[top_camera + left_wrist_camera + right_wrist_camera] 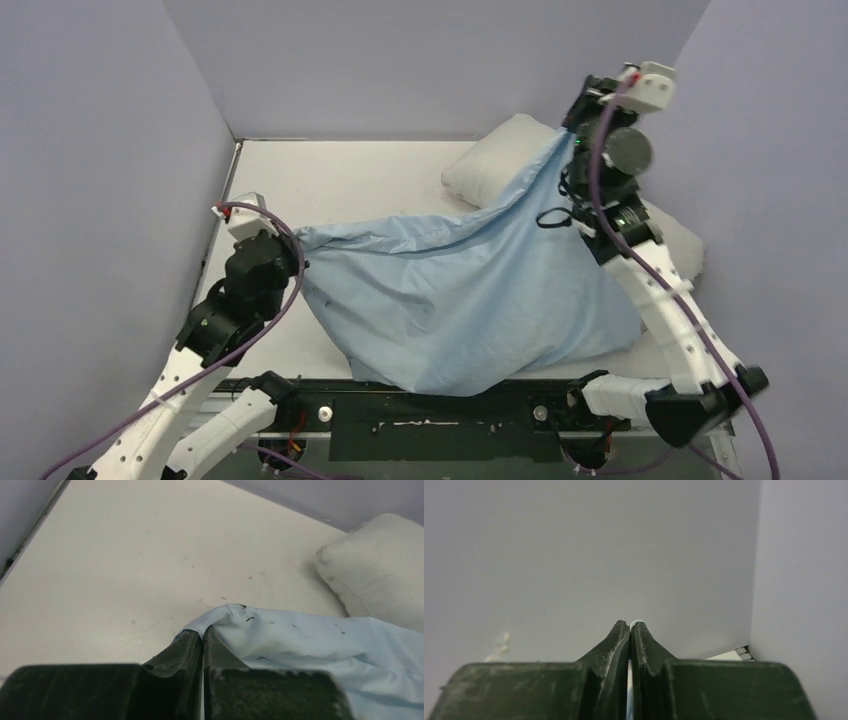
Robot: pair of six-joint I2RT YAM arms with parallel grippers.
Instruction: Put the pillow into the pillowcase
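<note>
The light blue pillowcase (470,290) hangs stretched between my two grippers, sagging to the table's front edge. My left gripper (298,245) is shut on its left corner, well above the table; the wrist view shows the blue cloth (300,640) pinched at my closed gripper (203,632). My right gripper (573,122) is shut on the other corner, raised high at the back right; a sliver of blue cloth shows between its closed tips (630,625). The off-white pillow (500,160) lies at the back right, mostly behind the cloth, and also shows in the left wrist view (380,565).
Lilac walls (420,60) close in the back and both sides. The white table top (340,180) shows bare at the back left. The right arm (660,290) rises in front of the pillow's right end.
</note>
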